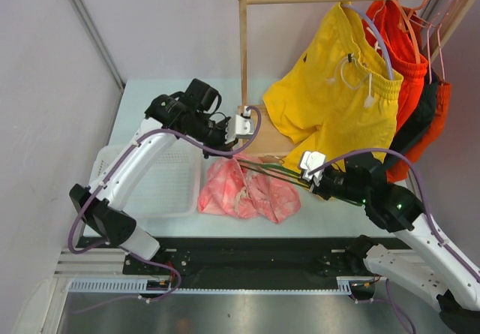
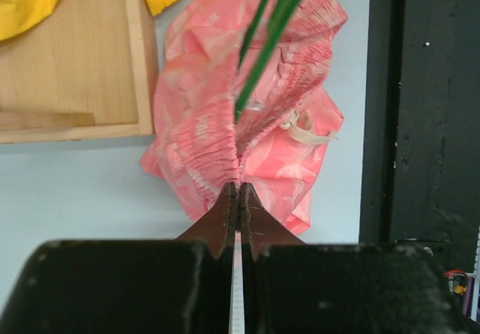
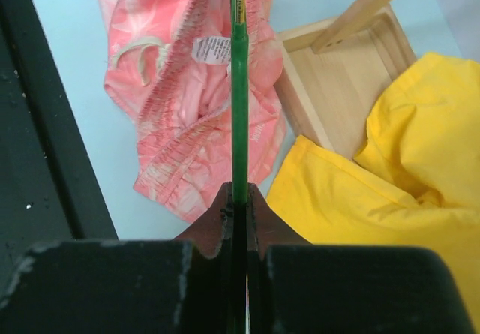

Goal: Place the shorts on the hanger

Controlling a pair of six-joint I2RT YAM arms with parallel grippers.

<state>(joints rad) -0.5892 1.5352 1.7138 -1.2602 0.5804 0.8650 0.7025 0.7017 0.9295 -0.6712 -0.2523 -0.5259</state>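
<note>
The pink mottled shorts (image 1: 247,191) lie bunched on the pale table in front of the rack's wooden base. My left gripper (image 1: 238,148) hangs over their far edge, shut on a fold of the gathered waistband (image 2: 225,124), which is lifted to the fingertips (image 2: 238,190). The thin green hanger (image 1: 274,173) runs from the shorts' opening out to the right. My right gripper (image 1: 306,178) is shut on its wire (image 3: 238,86) at the fingertips (image 3: 240,195). In the right wrist view the wire passes over the shorts beside the label and out of the top of the picture.
A white mesh basket (image 1: 161,184) sits left of the shorts. The wooden rack post (image 1: 244,56) and base (image 3: 337,86) stand just behind them. Yellow shorts (image 1: 337,94) and orange-red shorts (image 1: 397,49) hang from the rail, the yellow pair close to my right gripper. A black strip (image 1: 247,263) edges the near side.
</note>
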